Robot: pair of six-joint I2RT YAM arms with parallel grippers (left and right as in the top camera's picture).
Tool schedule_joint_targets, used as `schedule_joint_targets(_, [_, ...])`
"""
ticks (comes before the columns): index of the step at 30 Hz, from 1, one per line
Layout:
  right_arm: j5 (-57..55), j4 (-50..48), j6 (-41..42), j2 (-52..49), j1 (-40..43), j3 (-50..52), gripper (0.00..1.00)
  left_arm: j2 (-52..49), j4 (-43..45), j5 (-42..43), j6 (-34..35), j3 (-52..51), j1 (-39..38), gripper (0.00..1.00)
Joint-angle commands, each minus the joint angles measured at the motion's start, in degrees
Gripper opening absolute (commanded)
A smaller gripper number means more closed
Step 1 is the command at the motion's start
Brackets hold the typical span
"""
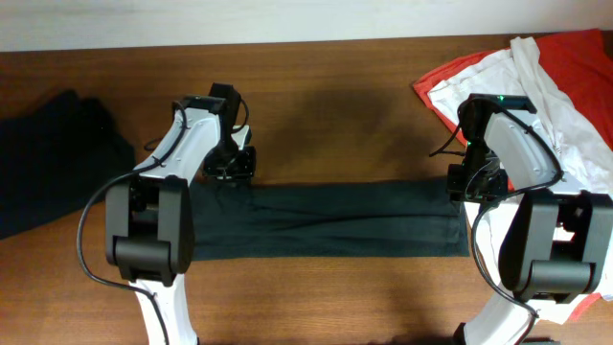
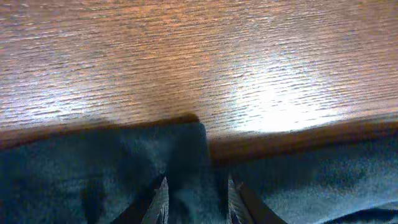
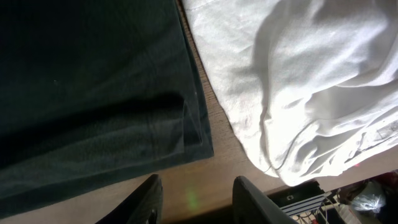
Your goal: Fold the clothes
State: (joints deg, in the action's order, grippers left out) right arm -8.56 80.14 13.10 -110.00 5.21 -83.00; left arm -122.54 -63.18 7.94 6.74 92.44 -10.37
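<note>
Rightward, white shirt just beside folded dark shirt.

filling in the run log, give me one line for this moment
dark shirt: folded strip, flat | left gripper: open over its corner | right gripper: open, off its corner | white shirt: heaped beside

Matt cloth on polished wood
Beneath the left gripper the folded dark shirt is soft, matt knit cloth; ahead of it the table is grained brown wood, smooth, with a bright sheen. The right gripper has dark, matt, plastic-looking fingers; beside them the white shirt is smooth rumpled cloth, and the dark shirt's hem shows stitched edges.
</note>
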Motion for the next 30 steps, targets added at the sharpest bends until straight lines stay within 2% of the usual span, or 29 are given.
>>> schedule_joint_targets(1, [-0.09,0.00,0.22,0.22,0.17,0.35,0.40,-1.27,0.11,-0.46,0.48,-0.26,-0.02,0.01])
schedule_joint_targets(5, [-0.09,-0.02,0.24,0.24,0.17,0.35,0.41,1.09,-3.41,0.24,0.46,2.45,-0.31,0.00])
schedule_joint_targets(6, [-0.11,-0.04,0.22,0.24,0.17,0.35,0.40,3.32,-4.57,2.89,0.39,3.45,-0.92,0.00])
schedule_joint_targets(7, [-0.09,-0.04,0.24,0.24,0.17,0.35,0.41,6.16,-5.73,7.82,-0.20,3.56,-2.36,0.01])
schedule_joint_targets(8, [-0.09,-0.04,0.24,0.24,0.17,0.35,0.40,7.74,-7.65,9.27,-0.17,3.56,-4.07,0.01])
schedule_joint_targets(12, [-0.09,-0.02,0.22,0.22,0.17,0.35,0.41,8.50,-16.68,8.74,-0.17,0.42,-13.33,0.01])
schedule_joint_targets(16, [-0.09,-0.02,0.22,0.24,0.17,0.35,0.41,8.50,-15.78,8.79,-0.15,-9.33,-16.48,0.01])
schedule_joint_targets(19, [-0.09,-0.02,0.22,0.22,0.17,0.35,0.40,8.50,-13.31,9.35,-0.15,-12.15,-16.48,0.01])
schedule_joint_targets(24, [-0.09,-0.04,0.22,0.22,0.17,0.35,0.40,8.50,-3.10,30.95,-0.13,-12.15,-16.48,0.00])
schedule_joint_targets(25, [-0.09,-0.04,0.22,0.22,0.17,0.35,0.40,8.52,-2.84,31.30,-0.11,-12.15,-16.48,0.05])
schedule_joint_targets(26, [-0.09,-0.09,0.22,0.22,0.15,0.35,0.41,8.50,-2.84,31.28,-0.11,-12.15,-16.48,0.24])
schedule_joint_targets(28, [0.15,-0.24,0.22,0.22,0.15,0.44,0.41,8.52,-2.36,30.34,-0.13,-12.15,-16.48,0.41])
schedule_joint_targets(30, [0.35,-0.22,0.22,0.22,0.07,0.57,0.40,9.03,-3.50,24.55,-0.11,-10.91,-15.72,0.42])
